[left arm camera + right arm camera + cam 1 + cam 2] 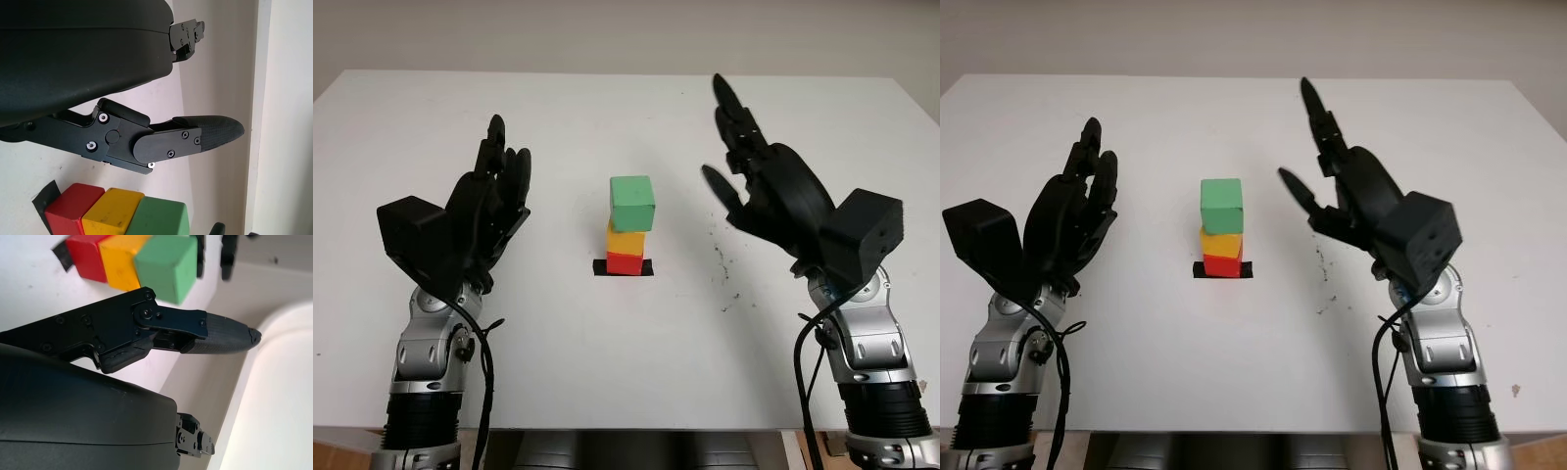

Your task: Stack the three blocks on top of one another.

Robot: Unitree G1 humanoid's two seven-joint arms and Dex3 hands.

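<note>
Stack: green block [632,202] on yellow block [626,239] on red block [625,262]. Left hand [489,201], right hand [759,176]: empty, open, flanking. Keep yours well apart from it.

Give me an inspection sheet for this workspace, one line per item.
Surface: white table, dark specks right of the stack.
Job's things: red block at the bottom on black tape, yellow block on it, green block on top, sitting askew.
Clutter: nothing seen.
Grippers: left hand open, left of the stack; right hand open, right of it; neither touches a block.
Cables: black cables along both forearms.
Surroundings: pale wall behind the table.
</note>
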